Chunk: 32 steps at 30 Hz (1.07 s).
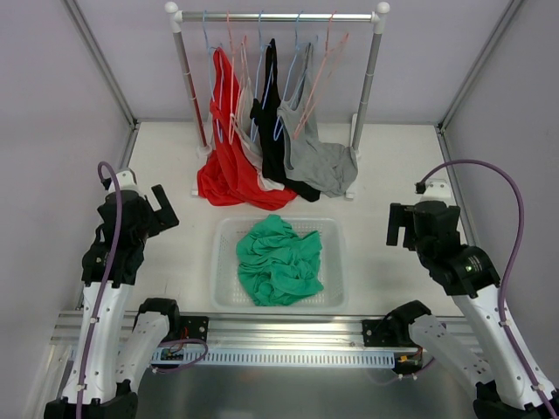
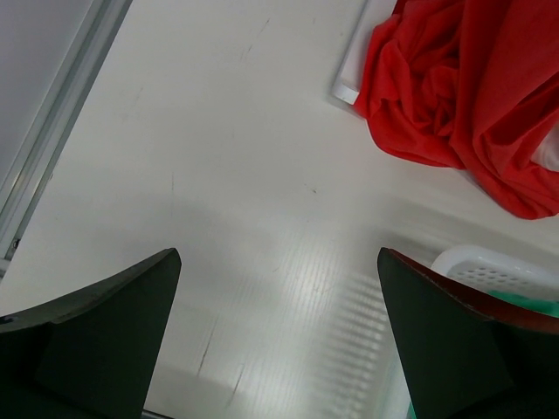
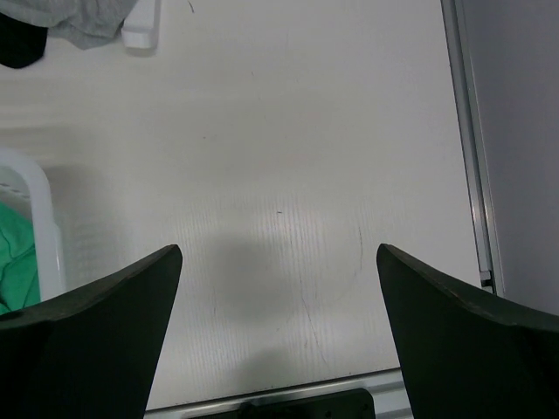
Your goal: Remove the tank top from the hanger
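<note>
The emerald-green tank top [image 1: 279,259] lies crumpled in the white basket [image 1: 225,262], off any hanger. A sliver of it shows in the right wrist view [image 3: 16,253]. A bare salmon-pink hanger [image 1: 320,83] hangs tilted on the rack at the right, in front of the grey top. My left gripper [image 1: 159,208] is open and empty over bare table left of the basket, and its wrist view [image 2: 278,255] shows nothing between the fingers. My right gripper [image 1: 400,224] is open and empty right of the basket, also over bare table [image 3: 278,250].
A white rack [image 1: 279,16] at the back holds a red garment [image 1: 229,166], a black one [image 1: 272,122], a grey tank top [image 1: 321,157] and light-blue hangers. The red garment [image 2: 454,87] pools on the table near the basket's rim [image 2: 489,266]. Metal frame posts run along both sides.
</note>
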Motion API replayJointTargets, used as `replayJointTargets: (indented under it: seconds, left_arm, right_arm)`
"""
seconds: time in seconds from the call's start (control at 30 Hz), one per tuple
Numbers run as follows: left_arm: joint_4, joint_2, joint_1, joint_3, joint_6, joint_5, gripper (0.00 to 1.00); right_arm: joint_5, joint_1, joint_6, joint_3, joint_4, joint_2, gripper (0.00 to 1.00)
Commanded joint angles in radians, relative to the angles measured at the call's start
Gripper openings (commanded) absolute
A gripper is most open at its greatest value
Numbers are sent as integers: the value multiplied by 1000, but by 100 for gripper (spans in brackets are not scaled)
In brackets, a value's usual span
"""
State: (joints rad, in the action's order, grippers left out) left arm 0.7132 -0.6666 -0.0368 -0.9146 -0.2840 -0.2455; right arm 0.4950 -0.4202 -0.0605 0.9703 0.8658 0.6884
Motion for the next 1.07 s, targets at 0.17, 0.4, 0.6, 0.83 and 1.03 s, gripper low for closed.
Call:
replayJointTargets:
  seconds: [0.17,0.4,0.6,0.83,1.03]
  left_arm:
    - [-47,38,12,40,23,77,99]
    - [-50,36,9,42,22,94,99]
    - [-51,39,9,45,25,89,99]
    - [-52,42,9,43,25,94,99]
    - [-52,44,9,46,25,92,99]
  right_arm:
    - [56,3,4,24,6,-10,99]
    - [56,3,7,8,-28,-9,100]
    - [14,3,4,4,-50,0,99]
    - [-4,3,5,-10,-63,-16,100]
    - [-15,3,7,-21,-71,-24,100]
